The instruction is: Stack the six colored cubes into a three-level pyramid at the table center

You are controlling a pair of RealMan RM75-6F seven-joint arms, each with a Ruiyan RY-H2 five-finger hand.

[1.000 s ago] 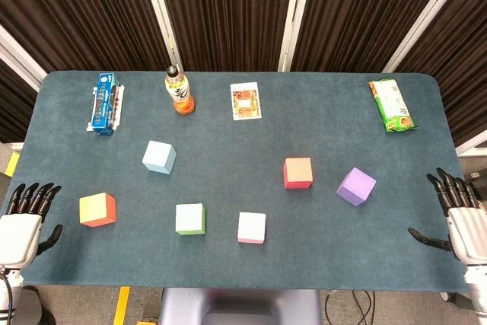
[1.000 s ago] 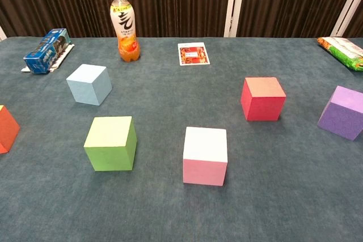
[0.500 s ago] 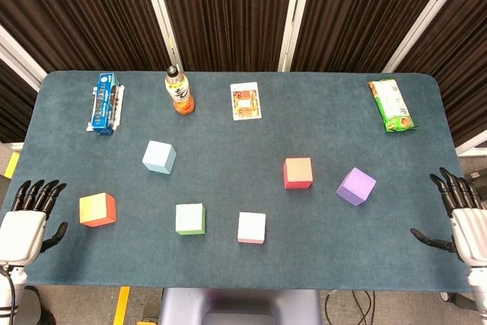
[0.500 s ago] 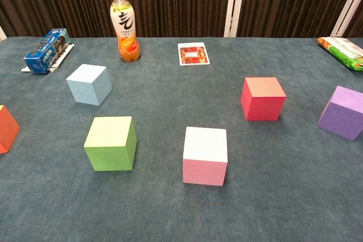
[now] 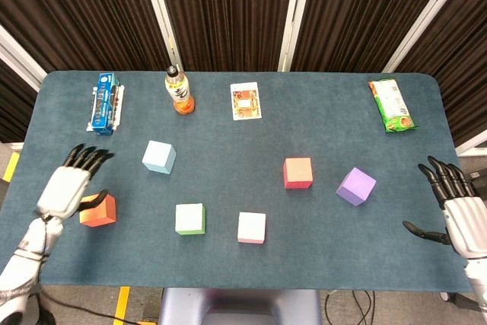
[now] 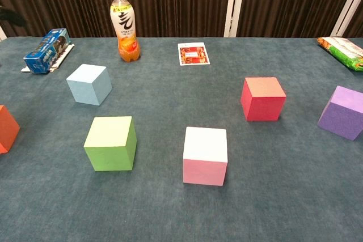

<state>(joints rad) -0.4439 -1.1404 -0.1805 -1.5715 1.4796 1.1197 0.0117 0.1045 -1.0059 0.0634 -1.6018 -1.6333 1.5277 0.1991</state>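
Six cubes lie apart on the blue table (image 5: 228,142): light blue cube (image 5: 158,157) (image 6: 89,84), orange cube (image 5: 99,211) (image 6: 8,128), green cube (image 5: 189,218) (image 6: 110,143), pink cube (image 5: 251,227) (image 6: 205,155), red cube (image 5: 297,173) (image 6: 262,98), purple cube (image 5: 356,186) (image 6: 342,112). My left hand (image 5: 67,184) hovers open over the table's left side, its palm partly covering the orange cube's far-left corner. My right hand (image 5: 455,207) is open off the right edge, holding nothing.
Along the far side stand a blue box (image 5: 104,102) (image 6: 46,50), an orange drink bottle (image 5: 179,90) (image 6: 125,25), a small card (image 5: 245,101) (image 6: 193,53) and a green snack packet (image 5: 393,104) (image 6: 343,51). Dark curtains hang behind the table.
My left hand has swung up and inward from the left edge to above the orange cube. The right hand has risen slightly. The cubes have not moved.
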